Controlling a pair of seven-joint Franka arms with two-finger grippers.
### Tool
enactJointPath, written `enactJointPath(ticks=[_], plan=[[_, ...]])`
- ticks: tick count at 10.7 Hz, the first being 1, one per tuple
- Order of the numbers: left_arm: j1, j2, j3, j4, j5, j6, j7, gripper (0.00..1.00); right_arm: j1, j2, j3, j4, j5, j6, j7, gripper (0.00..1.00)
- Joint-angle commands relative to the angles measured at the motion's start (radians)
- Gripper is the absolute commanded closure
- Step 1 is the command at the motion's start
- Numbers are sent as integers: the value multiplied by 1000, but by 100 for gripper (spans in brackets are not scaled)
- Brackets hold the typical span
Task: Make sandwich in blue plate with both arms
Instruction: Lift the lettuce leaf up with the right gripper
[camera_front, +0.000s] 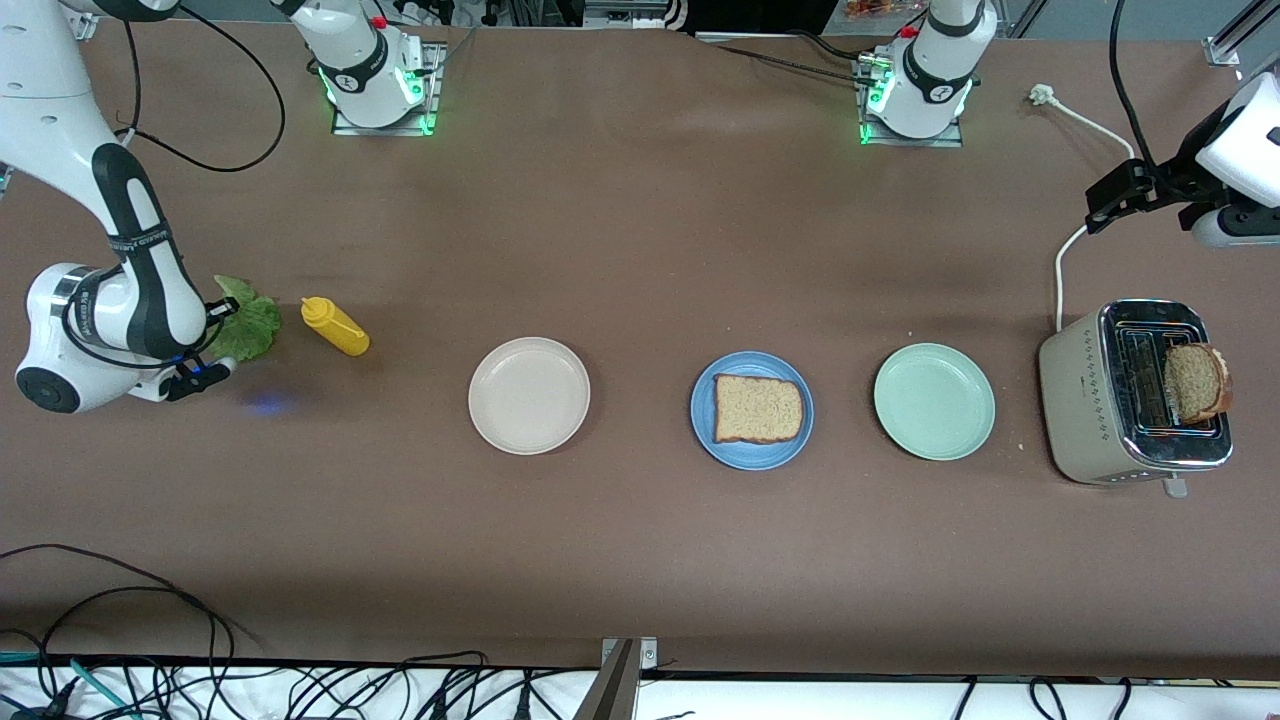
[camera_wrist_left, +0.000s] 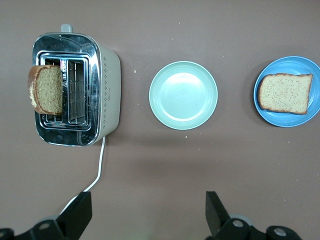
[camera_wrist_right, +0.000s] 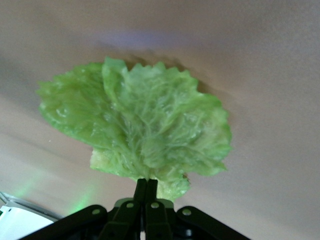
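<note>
One brown bread slice lies flat on the blue plate at mid-table; both also show in the left wrist view, the slice on the plate. A second slice stands in a slot of the silver toaster at the left arm's end, also seen from the left wrist. My right gripper is shut on the edge of the ruffled green lettuce leaf at the right arm's end, low over the table; its jaws pinch the leaf. My left gripper is open and empty, up over the table beside the toaster.
A yellow squeeze bottle lies beside the lettuce. A cream-white plate and a pale mint-green plate flank the blue plate, both bare; the mint plate shows in the left wrist view. The toaster's white cord runs toward the left arm's base.
</note>
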Motion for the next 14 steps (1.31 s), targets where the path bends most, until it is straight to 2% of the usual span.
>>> enactJointPath(ticks=[1,8,12,14], plan=[[-1,8,1,25,20,-21,-5,0,-9,-15,8,9,15,-1,2,100],[-2,6,-2,25,18,-21,-5,0,31,-24,15,231,14,-191,39,100],[-2,6,-4,25,18,-21,-5,0,126,-24,21,480,15,-381,43,100],[-2,6,-4,25,18,-21,-5,0,183,-24,28,582,61,-467,107,100]])
